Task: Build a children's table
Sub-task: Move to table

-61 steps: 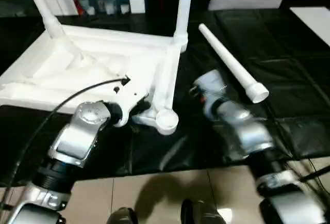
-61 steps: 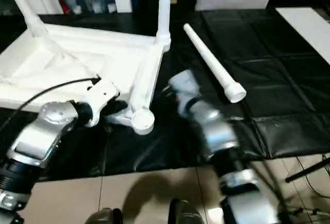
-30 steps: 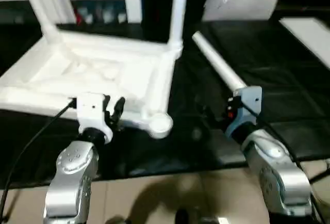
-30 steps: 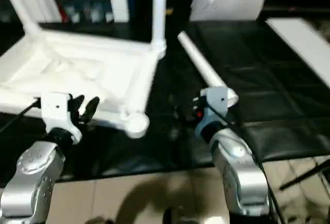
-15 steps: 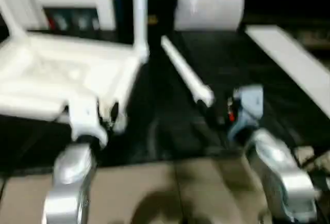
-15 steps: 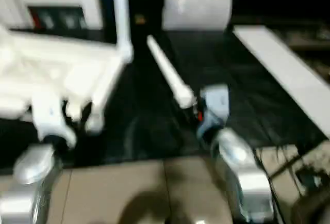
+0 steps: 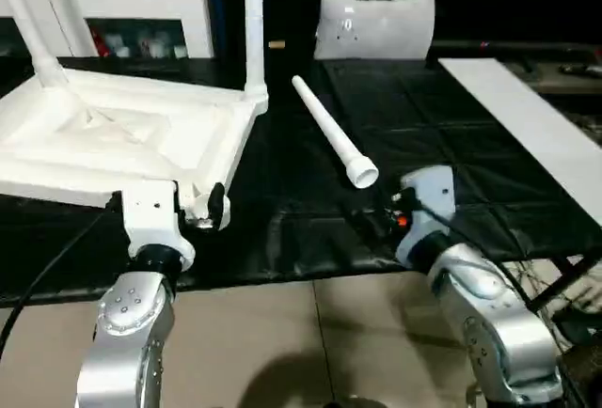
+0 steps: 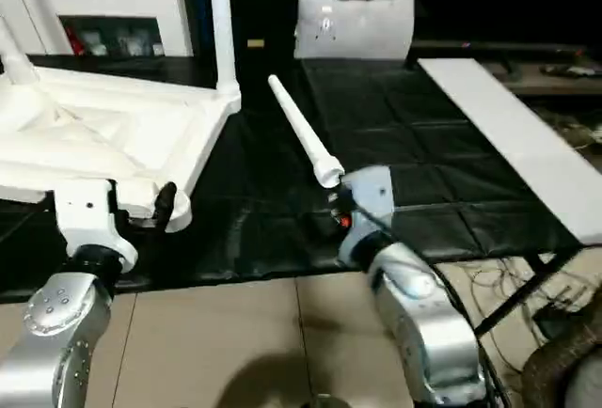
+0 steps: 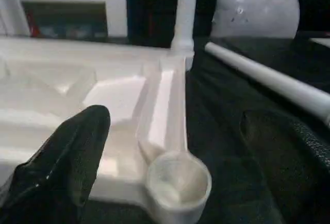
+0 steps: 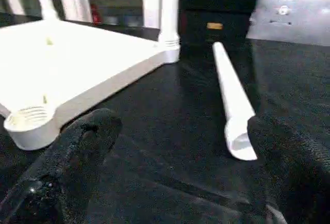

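Note:
The children's table top [image 7: 122, 135] lies upside down on the black mat, ribbed side up. Two white legs stand upright in its far corners, one [image 7: 252, 23] in the middle and one [image 7: 28, 23] at the far left. A loose leg [image 7: 329, 131] lies on the mat to its right, flared end nearest me. My left gripper [image 7: 196, 209] is open at the top's near right corner, its fingers [image 9: 72, 157] spread either side of the empty round socket [image 9: 178, 180]. My right gripper [image 10: 180, 123] is open just short of the loose leg's flared end [image 10: 240, 141], holding nothing.
A white shelf unit [image 7: 141, 8] and a pale cushion [image 7: 376, 23] stand behind the mat. A long white board [image 7: 527, 117] runs along the right side. The mat's front edge drops to a tiled floor [image 7: 282, 333], with cables [image 8: 527, 286] at the lower right.
The head views have swung and steadied. My left gripper's fingers have spread wider at the corner socket. The right gripper stays open behind the loose leg's end.

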